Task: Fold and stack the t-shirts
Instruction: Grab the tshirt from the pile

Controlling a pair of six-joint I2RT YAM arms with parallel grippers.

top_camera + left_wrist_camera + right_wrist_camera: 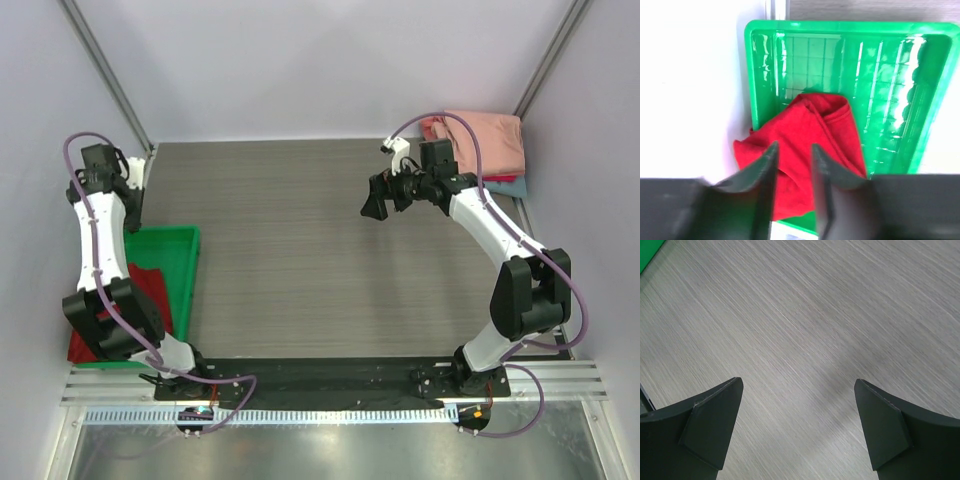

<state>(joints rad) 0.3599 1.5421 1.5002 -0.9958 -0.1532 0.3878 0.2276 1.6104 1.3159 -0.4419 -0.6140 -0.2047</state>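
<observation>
A crumpled red t-shirt [815, 125] lies in the near part of the green tray [880, 75], and one corner spills over the tray's rim. My left gripper [794, 146] hovers well above it. Its jaws stand a narrow gap apart, with nothing between them. From above, the red t-shirt [150, 290] shows in the tray [175, 250], partly hidden by the left arm, and the left gripper [134, 212] is over the tray's far edge. My right gripper [378, 203] hangs wide open over bare table, and the right wrist view shows it [798, 383] empty. Folded salmon-pink t-shirts [485, 140] lie stacked on a teal one [508, 186] at the back right corner.
White walls close in the table on the left, back and right. The tray sits against the left wall. The grey wood-grain tabletop [290, 250] spreads between the two arms. A metal rail [330, 385] carrying the arm bases runs along the near edge.
</observation>
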